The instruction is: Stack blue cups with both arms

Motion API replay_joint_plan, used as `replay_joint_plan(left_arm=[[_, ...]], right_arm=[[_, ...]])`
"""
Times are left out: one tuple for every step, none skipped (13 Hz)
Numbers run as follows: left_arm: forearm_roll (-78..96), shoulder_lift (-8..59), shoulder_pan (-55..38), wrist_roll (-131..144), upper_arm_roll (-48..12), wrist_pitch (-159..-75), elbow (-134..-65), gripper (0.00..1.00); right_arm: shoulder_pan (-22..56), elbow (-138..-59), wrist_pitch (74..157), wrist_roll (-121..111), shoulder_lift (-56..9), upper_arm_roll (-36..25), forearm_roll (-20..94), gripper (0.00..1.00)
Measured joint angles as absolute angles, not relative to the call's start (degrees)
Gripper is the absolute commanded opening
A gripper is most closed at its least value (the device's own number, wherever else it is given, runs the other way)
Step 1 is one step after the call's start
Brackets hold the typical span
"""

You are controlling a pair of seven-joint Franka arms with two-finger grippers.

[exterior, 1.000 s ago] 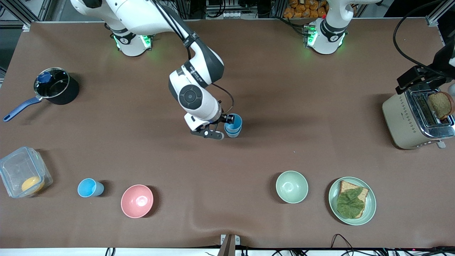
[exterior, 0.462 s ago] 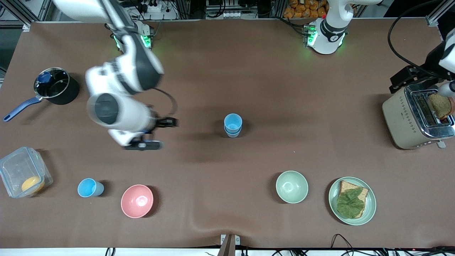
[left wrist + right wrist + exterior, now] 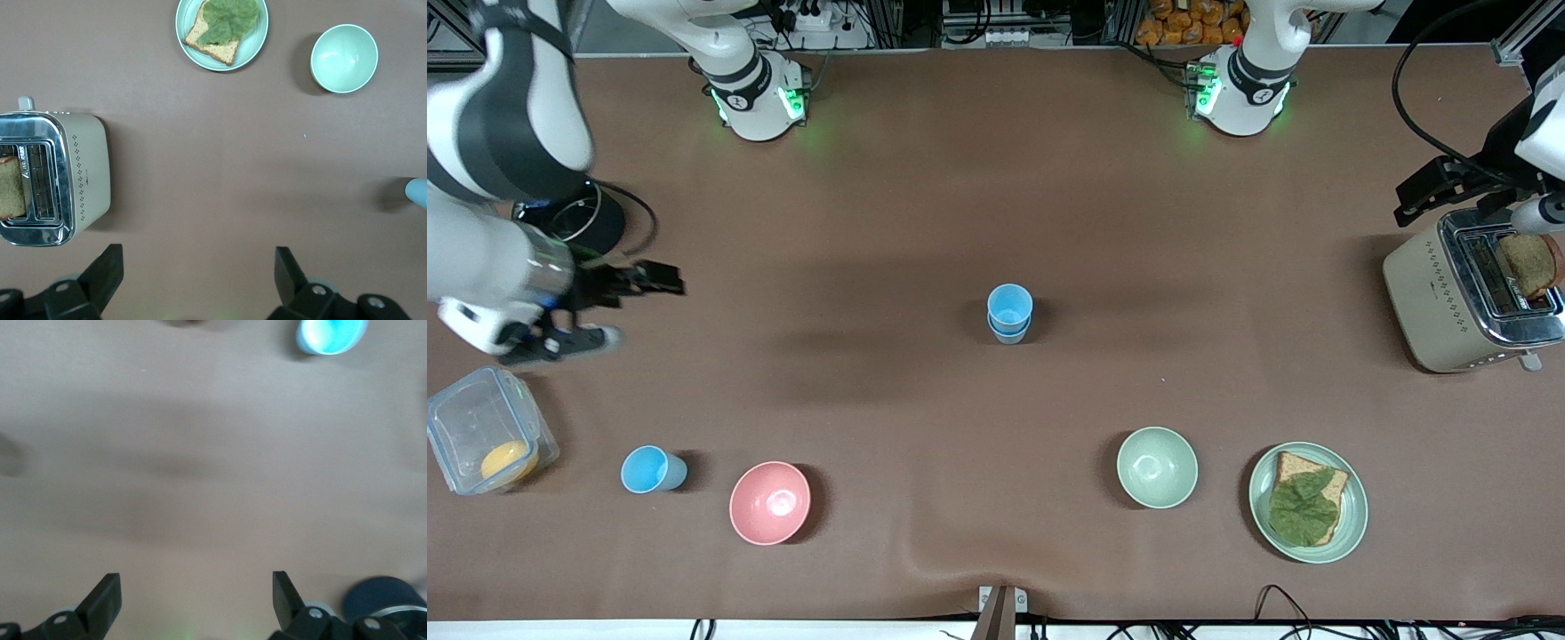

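Observation:
Two blue cups (image 3: 1009, 313) stand stacked at the middle of the table, a brighter sky-blue one nested in a duller grey-blue one. Their edge shows in the left wrist view (image 3: 417, 192). A third sky-blue cup (image 3: 652, 469) stands alone beside the pink bowl (image 3: 770, 502) and also shows in the right wrist view (image 3: 331, 333). My right gripper (image 3: 627, 307) is open and empty over the table near the pot, at the right arm's end (image 3: 197, 600). My left gripper (image 3: 1436, 191) is open and empty over the table beside the toaster (image 3: 200, 273).
A black pot (image 3: 569, 215) with a blue handle and a clear box (image 3: 485, 431) stand at the right arm's end. A toaster (image 3: 1467, 298) with bread, a green bowl (image 3: 1157, 467) and a plate (image 3: 1352, 524) with bread and lettuce are toward the left arm's end.
My right gripper has let go of the stacked cups and swung away toward the right arm's end of the table. The stack stays put. The left gripper shifted slightly.

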State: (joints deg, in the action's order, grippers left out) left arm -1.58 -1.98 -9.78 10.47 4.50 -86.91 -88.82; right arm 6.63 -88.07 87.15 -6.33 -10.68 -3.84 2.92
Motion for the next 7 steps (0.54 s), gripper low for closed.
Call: replay_joint_plan(left_arm=[[-1.6,-1.9,-9.8,10.5,4.5,-86.6,-88.5,1.00],[-1.6,-1.9,-9.8,10.5,4.5,-86.5,-88.3,1.00],[-1.6,-1.9,-9.8,10.5,4.5,-86.4,-88.2,1.00],[-1.6,-1.9,-9.8,10.5,4.6,-86.4,-88.2,1.00],[-1.6,-1.9,-9.8,10.5,4.6,-86.4,-88.2,1.00],[-1.6,-1.9,-9.8,10.5,4.6,-86.4,-88.2,1.00],[-1.6,-1.9,-9.8,10.4,4.6,-86.3,-88.2,1.00]], right_arm=[[6.5,-89.4,87.1,-6.2,-8.2,-3.8,1.9,1.00],[5.9,-90.5,87.0,-6.1,-5.8,-3.7,1.3,1.00],[4.6,-91.3,86.6,-6.1,-3.9,-3.7,1.1,1.00],[3.3,-91.8,86.2,-6.0,-2.5,-3.7,1.1,1.00],[2.5,-92.1,86.1,-5.1,-1.5,-3.7,1.1,1.00],[2.2,-92.3,86.0,-3.6,-0.8,-3.7,1.1,1.00],[2.2,-92.3,86.0,-2.6,-0.2,-3.6,1.1,1.00]])
